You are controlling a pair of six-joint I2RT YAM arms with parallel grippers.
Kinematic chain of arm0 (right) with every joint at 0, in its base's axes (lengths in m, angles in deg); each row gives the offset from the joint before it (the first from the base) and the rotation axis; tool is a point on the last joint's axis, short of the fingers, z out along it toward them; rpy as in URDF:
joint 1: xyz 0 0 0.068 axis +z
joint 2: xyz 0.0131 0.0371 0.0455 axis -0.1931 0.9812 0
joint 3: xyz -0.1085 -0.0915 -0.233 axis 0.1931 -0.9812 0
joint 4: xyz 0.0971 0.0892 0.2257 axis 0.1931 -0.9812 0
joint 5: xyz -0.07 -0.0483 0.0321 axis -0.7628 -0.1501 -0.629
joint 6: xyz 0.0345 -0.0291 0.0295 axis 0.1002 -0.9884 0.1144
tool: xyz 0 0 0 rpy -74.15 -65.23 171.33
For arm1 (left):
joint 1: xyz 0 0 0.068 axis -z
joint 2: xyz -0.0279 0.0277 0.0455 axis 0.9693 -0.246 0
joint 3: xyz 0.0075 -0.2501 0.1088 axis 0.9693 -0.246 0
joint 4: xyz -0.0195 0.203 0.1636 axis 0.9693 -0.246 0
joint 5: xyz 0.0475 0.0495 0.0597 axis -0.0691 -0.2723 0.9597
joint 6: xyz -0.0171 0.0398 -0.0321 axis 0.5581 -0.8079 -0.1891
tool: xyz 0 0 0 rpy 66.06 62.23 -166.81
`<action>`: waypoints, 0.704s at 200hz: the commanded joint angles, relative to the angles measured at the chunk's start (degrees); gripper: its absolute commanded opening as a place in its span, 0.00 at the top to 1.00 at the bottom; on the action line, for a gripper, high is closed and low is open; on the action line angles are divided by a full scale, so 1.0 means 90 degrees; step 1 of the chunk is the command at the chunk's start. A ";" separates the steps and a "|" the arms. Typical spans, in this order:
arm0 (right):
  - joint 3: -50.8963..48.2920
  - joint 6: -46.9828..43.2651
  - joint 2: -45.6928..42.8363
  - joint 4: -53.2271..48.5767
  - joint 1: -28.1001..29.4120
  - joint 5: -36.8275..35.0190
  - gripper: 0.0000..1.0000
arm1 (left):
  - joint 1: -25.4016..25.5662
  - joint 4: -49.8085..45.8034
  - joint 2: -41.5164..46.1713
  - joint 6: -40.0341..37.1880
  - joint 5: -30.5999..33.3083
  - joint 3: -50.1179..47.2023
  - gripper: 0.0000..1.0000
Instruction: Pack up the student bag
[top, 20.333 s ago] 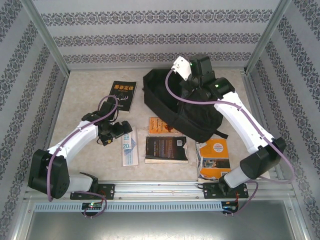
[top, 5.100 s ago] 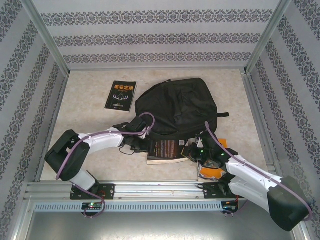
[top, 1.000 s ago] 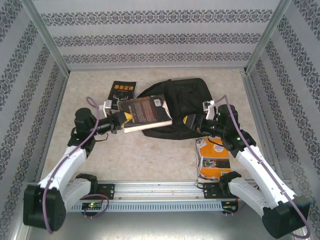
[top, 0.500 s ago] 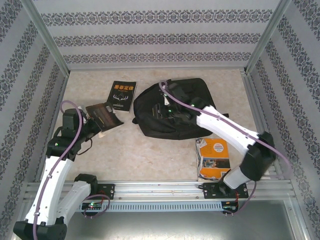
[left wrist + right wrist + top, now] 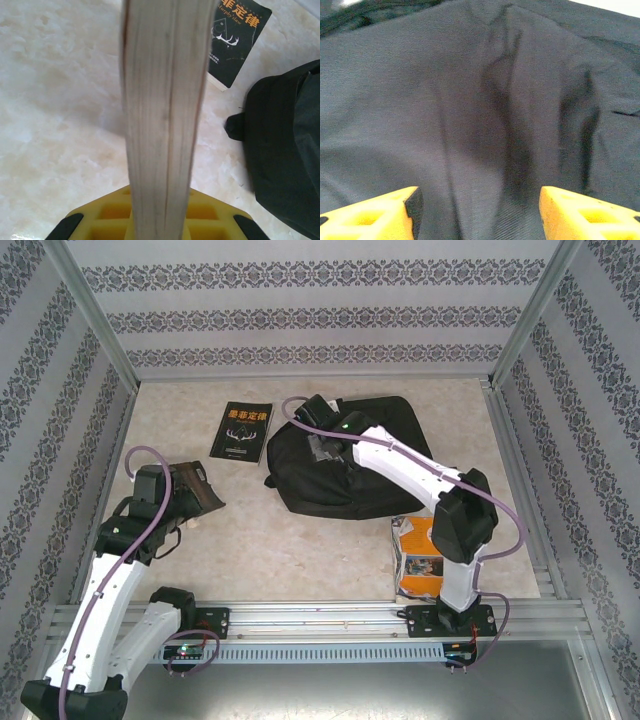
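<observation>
Left gripper [image 5: 180, 496], near the left side of the table [image 5: 300, 560], is clamped on a thick dark-covered book [image 5: 162, 110]. The left wrist view looks straight along the book's cream page edges, which stand upright between the yellow fingers [image 5: 107, 215]. No writing on its cover can be read.

On the right, close to the arm bases, an orange paperback [image 5: 427, 555] lies flat. Its cover print is too small to read.

Farther back, in the middle of the table, lies the student bag [image 5: 320, 490], a large black fabric backpack resting flat. The right arm reaches across it, and the right gripper [image 5: 477, 210] hovers just above the bag's far left part. Its two yellow fingertips stand wide apart, grasping nothing, with creased black cloth beneath them.

Left of the bag and slightly apart from it, a black book [image 5: 241, 431] lies flat. Its title is in orange Chinese characters ending 定律, with a small line that appears to read "Murphy's law".
</observation>
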 commanded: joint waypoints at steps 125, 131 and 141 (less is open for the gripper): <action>0.0036 -0.1353 0.0755 -0.0181 -0.0423 -0.1544 0.99 | 0.0089 0.0566 -0.0059 -0.0277 -0.0437 -0.0087 1.00; -0.0047 -0.1394 0.0648 -0.0118 -0.0439 -0.1538 1.00 | 0.0080 0.0546 -0.0060 -0.0277 -0.0414 -0.0058 1.00; -0.0165 -0.1465 0.0443 -0.0019 -0.0456 -0.1493 1.00 | 0.0083 0.0519 -0.0068 -0.0258 -0.0393 -0.0026 1.00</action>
